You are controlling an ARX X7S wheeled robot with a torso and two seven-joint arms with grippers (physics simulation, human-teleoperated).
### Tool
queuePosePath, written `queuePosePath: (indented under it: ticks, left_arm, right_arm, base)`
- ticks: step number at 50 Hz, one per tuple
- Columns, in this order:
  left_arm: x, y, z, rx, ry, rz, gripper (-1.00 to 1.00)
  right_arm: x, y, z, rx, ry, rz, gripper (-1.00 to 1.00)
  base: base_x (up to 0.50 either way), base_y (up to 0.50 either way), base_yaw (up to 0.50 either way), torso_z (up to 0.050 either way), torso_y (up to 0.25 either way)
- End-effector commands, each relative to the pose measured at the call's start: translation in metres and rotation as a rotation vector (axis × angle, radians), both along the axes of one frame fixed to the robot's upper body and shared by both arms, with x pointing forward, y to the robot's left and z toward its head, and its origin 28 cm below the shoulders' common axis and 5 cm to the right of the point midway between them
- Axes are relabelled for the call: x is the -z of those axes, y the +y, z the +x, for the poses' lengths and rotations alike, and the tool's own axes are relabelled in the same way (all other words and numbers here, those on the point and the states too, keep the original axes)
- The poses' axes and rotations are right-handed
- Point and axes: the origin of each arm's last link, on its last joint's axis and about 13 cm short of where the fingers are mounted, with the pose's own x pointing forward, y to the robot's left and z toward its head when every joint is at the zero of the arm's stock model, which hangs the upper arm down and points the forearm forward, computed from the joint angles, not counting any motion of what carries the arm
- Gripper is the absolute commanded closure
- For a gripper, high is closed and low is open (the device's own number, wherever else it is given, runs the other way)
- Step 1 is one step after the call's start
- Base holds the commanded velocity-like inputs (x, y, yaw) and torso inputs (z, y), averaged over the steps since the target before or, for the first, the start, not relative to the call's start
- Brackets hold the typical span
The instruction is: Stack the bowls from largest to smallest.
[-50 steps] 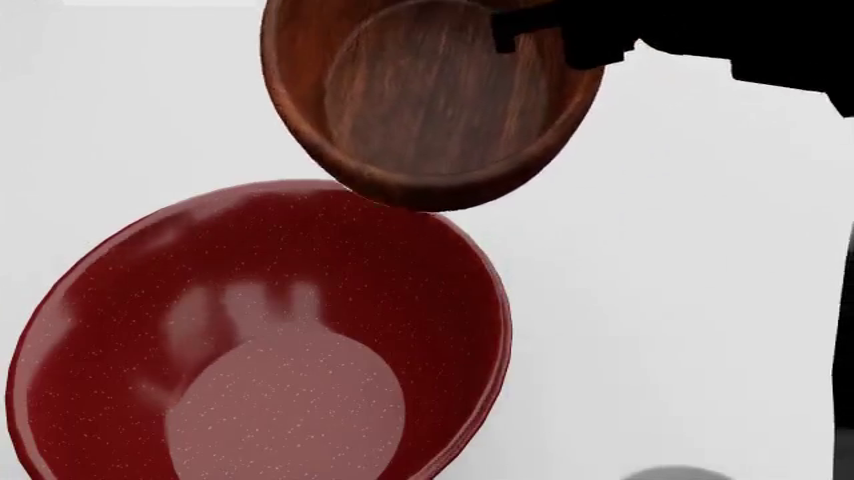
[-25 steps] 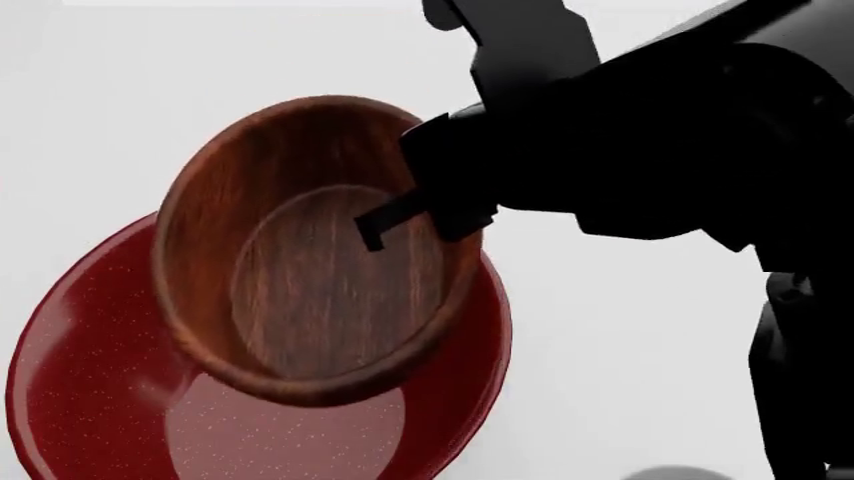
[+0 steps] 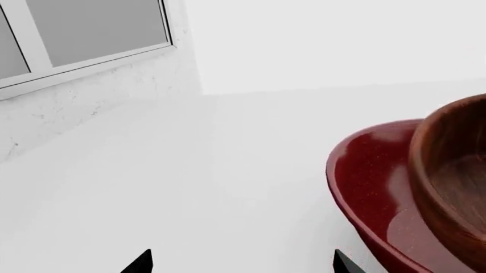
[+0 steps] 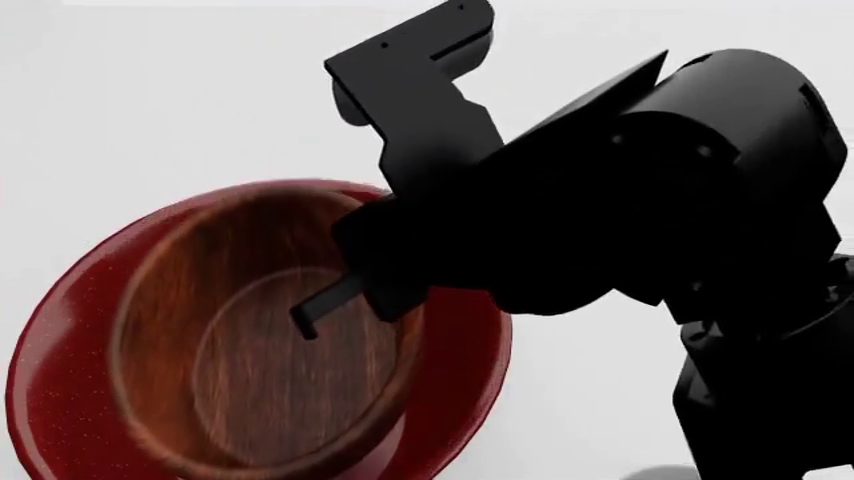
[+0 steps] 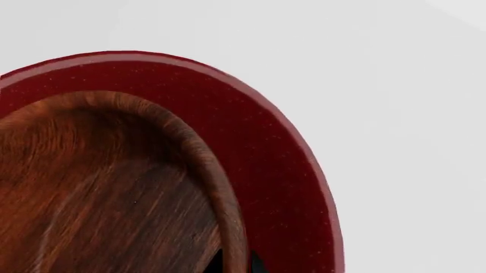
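— Where's the brown wood-grain bowl [image 4: 254, 340] right now?

— Inside the glossy dark-red bowl [image 4: 67, 330], as the head view shows it — its rim sits within the red rim, tilted, with the red wall showing around it on the left and along the right side. The red bowl stands on the white table [image 4: 160, 110].

— And the right claw [image 4: 350, 300]?

— It pinches the wooden bowl's rim on the side nearer the robot's right. One dark finger reaches down inside the bowl; the right wrist view shows the two fingertips [image 5: 216, 263] on either side of the wooden rim [image 5: 220, 187], with the red bowl [image 5: 281, 165] curving behind it. The big black arm fills the right half of the head view.

— Whether the wooden bowl rests on the red one's floor?

— I cannot tell; it looks slightly blurred and tilted.

— The left claw [image 3: 239, 263]?

— Spread — only its two dark tips show, at the edge of the left wrist view, well apart with bare table between them. It holds nothing. Both bowls lie off to one side of it, the wooden one [image 3: 456, 182] nested in the red one [image 3: 372, 182], and a window frame [image 3: 99, 51] sits in the wall beyond.

— The light-grey bowl [image 4: 661, 472]?

— Just a grey sliver at the bottom edge of the head view, well apart from the other two.
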Motion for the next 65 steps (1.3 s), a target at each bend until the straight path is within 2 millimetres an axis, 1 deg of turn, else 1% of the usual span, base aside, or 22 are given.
queuePosePath:
  ticks: [1,6,15,16,23,29,33,35,38,39,41,47,48,49,51,52,53,54,56,63,65]
  left_arm:
    - [0.000,0.000,-0.002,-0.002,-0.004,-0.026,-1.00]
    - [-0.001,-0.001,0.000,0.000,-0.007,-0.026,-1.00]
    - [-0.001,0.000,0.000,-0.001,-0.006,-0.022,-1.00]
    - [-0.001,-0.001,0.000,0.001,-0.004,-0.022,-1.00]
    - [-0.002,-0.001,0.002,0.000,-0.006,-0.021,-1.00]
    - [-0.002,-0.001,0.001,0.000,-0.008,-0.021,-1.00]
    - [-0.002,-0.001,0.001,0.000,-0.007,-0.022,-1.00]
    - [-0.002,0.000,0.000,-0.002,-0.008,-0.023,-1.00]
    - [-0.002,0.000,0.000,-0.002,-0.007,-0.022,-1.00]
    - [-0.002,0.000,-0.001,-0.002,-0.008,-0.022,-1.00]
    - [-0.002,0.000,-0.001,-0.002,-0.008,-0.024,-1.00]
    - [0.000,-0.001,0.000,-0.006,-0.003,-0.026,-1.00]
    - [-0.001,-0.001,0.000,-0.003,-0.005,-0.026,-1.00]
    - [-0.001,-0.001,0.000,0.000,-0.008,-0.027,-1.00]
    - [-0.001,0.000,-0.002,-0.001,-0.010,-0.024,-1.00]
    - [-0.001,0.000,-0.001,0.000,-0.008,-0.021,-1.00]
    - [-0.001,0.000,-0.001,0.001,-0.009,-0.019,-1.00]
    - [-0.001,0.001,-0.004,0.000,-0.010,-0.019,-1.00]
    - [-0.001,0.000,-0.003,0.003,-0.006,-0.017,-1.00]
    - [-0.002,-0.002,0.003,0.009,-0.003,-0.017,-1.00]
    - [-0.002,-0.004,0.008,0.014,-0.002,-0.016,-1.00]
  right_arm:
    - [0.006,0.007,0.000,-0.002,0.006,0.016,1.00]
    - [0.012,0.008,-0.006,-0.033,0.025,0.004,1.00]
    - [0.013,0.007,-0.002,-0.008,0.014,0.012,1.00]
    - [0.013,0.007,-0.002,-0.006,0.010,0.012,-1.00]
    - [0.012,0.007,0.000,0.003,-0.007,0.019,-1.00]
    - [0.006,0.007,-0.002,-0.002,-0.020,0.040,-1.00]
    - [0.003,0.002,-0.006,-0.001,-0.037,0.056,-1.00]
    - [0.001,-0.004,-0.009,0.021,-0.053,0.078,-1.00]
    - [-0.001,-0.015,-0.020,0.006,-0.107,0.080,-1.00]
    - [-0.002,-0.021,-0.024,0.003,-0.146,0.076,-1.00]
    - [-0.007,-0.031,-0.029,-0.004,-0.143,0.083,-1.00]
    - [-0.032,-0.069,-0.037,0.040,-0.230,0.076,-1.00]
    - [-0.033,-0.077,-0.042,0.043,-0.229,0.071,-1.00]
    - [-0.032,-0.081,-0.044,0.048,-0.234,0.062,-1.00]
    - [-0.023,-0.096,-0.050,0.096,-0.222,0.062,-1.00]
    - [-0.014,-0.103,-0.054,0.102,-0.217,0.052,-1.00]
    - [-0.011,-0.105,-0.055,0.104,-0.216,0.052,-1.00]
    - [-0.004,-0.111,-0.059,0.118,-0.203,0.049,-1.00]
    - [0.009,-0.121,-0.065,0.140,-0.215,0.032,-1.00]
    - [0.034,-0.141,-0.089,0.211,-0.177,0.031,-1.00]
    - [0.041,-0.146,-0.096,0.227,-0.173,0.026,-1.00]
  base:
    - [0.00,0.00,0.00,0.000,0.000]
    - [0.00,0.00,0.00,0.000,0.002]
    - [0.00,0.00,0.00,0.000,0.000]
    - [0.00,0.00,0.00,0.000,0.000]
    - [0.00,0.00,0.00,0.000,0.000]
    - [0.00,0.00,0.00,0.000,0.000]
    - [0.00,0.00,0.00,0.000,0.000]
    - [0.00,0.00,0.00,0.000,0.000]
    - [0.00,0.00,0.00,0.000,0.000]
    - [0.00,0.00,0.00,0.000,0.000]
    - [0.00,0.00,0.00,0.000,0.000]
    - [0.00,0.00,0.00,0.000,0.000]
    - [0.00,0.00,0.00,0.000,0.000]
    - [0.00,0.00,0.00,0.000,0.000]
    - [0.00,0.00,0.00,0.000,0.000]
    - [0.00,0.00,0.00,0.000,0.000]
    - [0.00,0.00,0.00,0.000,0.000]
    - [0.00,0.00,0.00,0.000,0.000]
    - [0.00,0.00,0.00,0.000,0.000]
    - [0.00,0.00,0.00,0.000,0.000]
    - [0.00,0.00,0.00,0.000,0.000]
